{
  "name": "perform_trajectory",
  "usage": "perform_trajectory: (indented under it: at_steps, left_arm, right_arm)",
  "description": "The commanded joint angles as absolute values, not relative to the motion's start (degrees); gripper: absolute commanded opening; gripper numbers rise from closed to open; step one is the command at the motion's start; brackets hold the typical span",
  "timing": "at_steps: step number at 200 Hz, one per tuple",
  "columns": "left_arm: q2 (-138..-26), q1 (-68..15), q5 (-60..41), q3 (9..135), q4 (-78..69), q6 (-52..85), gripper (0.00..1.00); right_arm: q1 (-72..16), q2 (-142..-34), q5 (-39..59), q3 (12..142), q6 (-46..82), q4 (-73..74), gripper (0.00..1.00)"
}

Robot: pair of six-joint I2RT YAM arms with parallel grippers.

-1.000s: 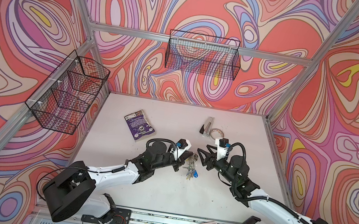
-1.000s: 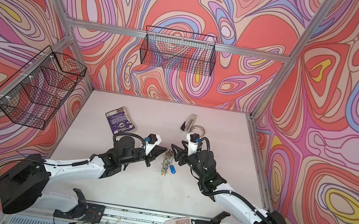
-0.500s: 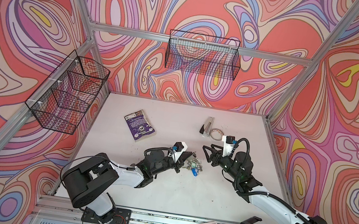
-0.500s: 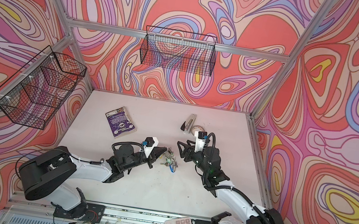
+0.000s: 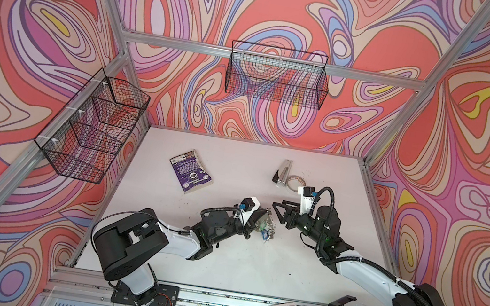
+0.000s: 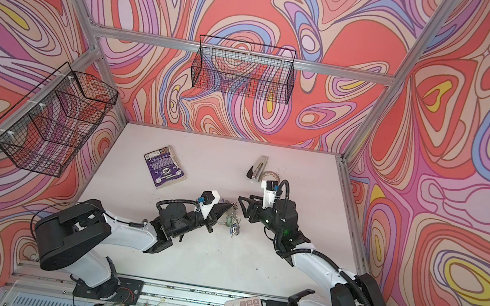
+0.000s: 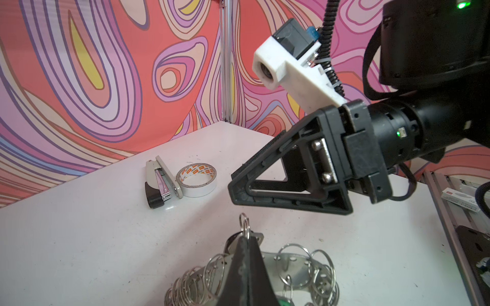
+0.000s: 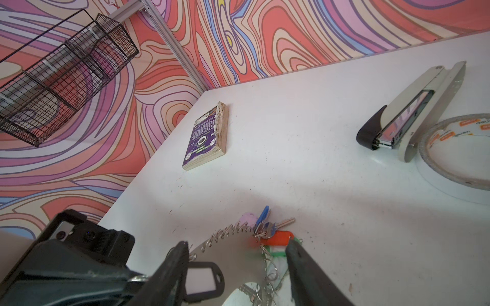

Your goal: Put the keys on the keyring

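light: bright, even, diffuse, from above | shadows: soft, faint grey patches across the white table (image 5: pixel 234 165) | glare: chrome sheen on the stapler (image 8: pixel 405 119) | focus: top views crisp; left gripper (image 7: pixel 243 243) and right gripper (image 8: pixel 236 245) blurred close to their wrist lenses | distortion: wide-angle stretch at wrist-view edges

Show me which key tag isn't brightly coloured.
The black-rimmed tag with the white window, unlike the orange tag, blue tag and green tag.
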State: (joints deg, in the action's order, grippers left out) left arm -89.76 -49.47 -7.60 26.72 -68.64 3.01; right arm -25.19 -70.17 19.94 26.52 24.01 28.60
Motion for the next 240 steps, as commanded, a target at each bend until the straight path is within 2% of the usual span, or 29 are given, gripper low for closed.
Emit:
perform_trajectory:
  at_steps: [1, 110, 240]
  left_arm:
    - [-87.31, -49.70, -5.97, 29.01, -75.38, 2.40, 0.00]
    - [-85.34, -49.77, -3.05, 31.29, -75.32, 2.77, 0.00]
    - [-86.72, -49.70, -6.29, 31.68, -75.13, 4.82, 0.00]
  right_arm:
    - [-24.96, -70.16, 20.95, 28.70, 23.25, 27.54, 0.63]
    - [-25.11, -73.14, 30.66, 28.66, 24.15, 32.42, 0.69]
    - [-27.24, -72.14, 34.37, 27.42, 23.45, 36.98, 0.72]
